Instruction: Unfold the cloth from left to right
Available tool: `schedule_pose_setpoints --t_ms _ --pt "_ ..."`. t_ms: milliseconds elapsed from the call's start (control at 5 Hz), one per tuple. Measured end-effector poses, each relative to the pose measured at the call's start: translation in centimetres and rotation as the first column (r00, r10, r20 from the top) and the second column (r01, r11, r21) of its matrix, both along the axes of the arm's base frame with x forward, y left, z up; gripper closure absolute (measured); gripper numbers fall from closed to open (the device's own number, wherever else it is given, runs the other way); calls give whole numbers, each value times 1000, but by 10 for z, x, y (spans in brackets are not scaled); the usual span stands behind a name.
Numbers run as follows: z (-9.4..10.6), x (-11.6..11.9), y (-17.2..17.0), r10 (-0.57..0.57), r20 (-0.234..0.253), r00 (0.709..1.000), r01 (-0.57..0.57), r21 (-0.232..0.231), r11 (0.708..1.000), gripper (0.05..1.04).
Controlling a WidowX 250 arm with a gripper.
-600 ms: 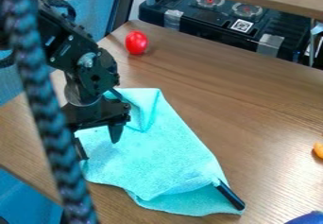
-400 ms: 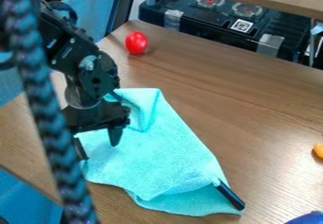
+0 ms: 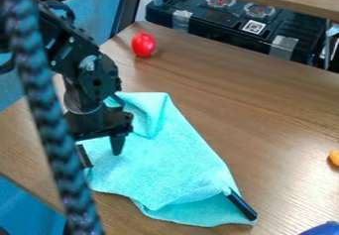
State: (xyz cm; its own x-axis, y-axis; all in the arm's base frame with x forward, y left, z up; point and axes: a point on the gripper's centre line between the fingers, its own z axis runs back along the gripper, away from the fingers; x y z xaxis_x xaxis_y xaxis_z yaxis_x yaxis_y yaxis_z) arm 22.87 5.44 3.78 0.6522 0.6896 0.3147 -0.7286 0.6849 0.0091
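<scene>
The claw (image 3: pixel 101 157) is spread wide, with a broad gap between its two fingers (image 3: pixel 117 145), and nothing shows gripped in it. It hangs down over the left part of the turquoise cloth (image 3: pixel 172 164), one finger above the cloth and the other by the cloth's left edge; whether either touches the fabric, I cannot tell. The cloth lies on the wooden table (image 3: pixel 265 105), mostly to the right of the claw and below it in the view. Just up and right of the claw, part of the cloth is folded into a raised flap. Down and right of the claw, the cloth has wrinkles and a doubled, overlapping edge, and there a slim black object (image 3: pixel 242 205) lies at a slant over the fabric, its upper end at a fold.

Well above the claw in the view, and a little to its right, a rounded red object (image 3: pixel 143 44) sits on the table. Farther up and right, beyond the table's edge, is a large black case (image 3: pixel 218 28) with two round fittings on top, a square printed label and strips of tape; what is in it I cannot tell. Far to the right of the claw, an orange object (image 3: pixel 335 156) is cut off by the view's edge, and a blue one (image 3: pixel 322 228) shows at the lower right corner. A thick braided cord (image 3: pixel 49 115) runs down the view just left of the claw.
</scene>
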Motion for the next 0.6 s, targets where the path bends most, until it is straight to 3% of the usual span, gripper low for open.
schedule_pose_setpoints --t_ms 600 --pt "-4 -8 12 44 -34 998 -43 16 999 83"
